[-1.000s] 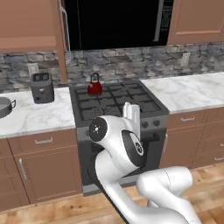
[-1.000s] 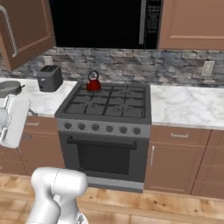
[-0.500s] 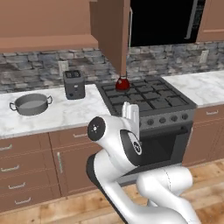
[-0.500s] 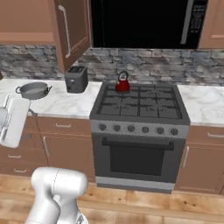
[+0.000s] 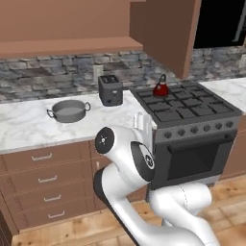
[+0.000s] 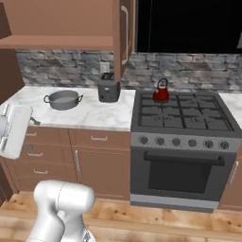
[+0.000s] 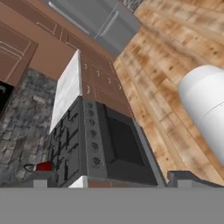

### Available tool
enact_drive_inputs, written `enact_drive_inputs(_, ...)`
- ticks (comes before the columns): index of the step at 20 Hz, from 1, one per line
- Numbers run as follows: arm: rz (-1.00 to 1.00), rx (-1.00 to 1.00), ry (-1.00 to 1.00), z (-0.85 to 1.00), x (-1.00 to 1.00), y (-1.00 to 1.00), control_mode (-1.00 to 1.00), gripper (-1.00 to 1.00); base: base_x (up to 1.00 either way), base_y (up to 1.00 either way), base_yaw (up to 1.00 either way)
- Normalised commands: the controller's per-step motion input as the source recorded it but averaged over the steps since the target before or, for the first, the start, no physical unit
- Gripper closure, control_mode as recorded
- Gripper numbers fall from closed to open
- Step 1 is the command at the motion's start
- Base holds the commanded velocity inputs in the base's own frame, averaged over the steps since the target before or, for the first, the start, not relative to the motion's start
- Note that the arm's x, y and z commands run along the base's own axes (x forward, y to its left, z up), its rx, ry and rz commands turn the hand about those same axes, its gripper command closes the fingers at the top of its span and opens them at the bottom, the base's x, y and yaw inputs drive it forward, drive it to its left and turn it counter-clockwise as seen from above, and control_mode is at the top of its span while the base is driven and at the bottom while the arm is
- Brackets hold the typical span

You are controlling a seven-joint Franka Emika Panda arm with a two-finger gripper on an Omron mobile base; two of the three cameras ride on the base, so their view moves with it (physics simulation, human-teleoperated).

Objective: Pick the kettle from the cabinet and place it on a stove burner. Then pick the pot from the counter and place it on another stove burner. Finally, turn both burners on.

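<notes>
A: From the left base view, where did you find the kettle?

B: It stood on the back left burner of the stove. Your pot sat on the counter, just left of the toaster, about midway between the back and front edges.

A: And the right base view?

B: Same layout: kettle at the stove's back left corner, pot on the counter, cabinet door swung open above.

A: The hand view?

B: Your gripper had its jaws spread wide, holding nothing, looking across the stove with the kettle at its far corner.
</notes>
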Motion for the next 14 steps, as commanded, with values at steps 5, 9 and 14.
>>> enact_drive_inputs(5,0.00,0.00,0.00,0.00,0.00,0.00,1.00,-1.00,0.47,0.50,0.00)
enact_drive_inputs(9,0.00,0.00,0.00,0.00,0.00,0.00,1.00,-1.00,0.59,0.38,0.02)
enact_drive_inputs(14,0.00,0.00,0.00,0.00,0.00,0.00,1.00,-1.00,0.59,0.36,0.02)
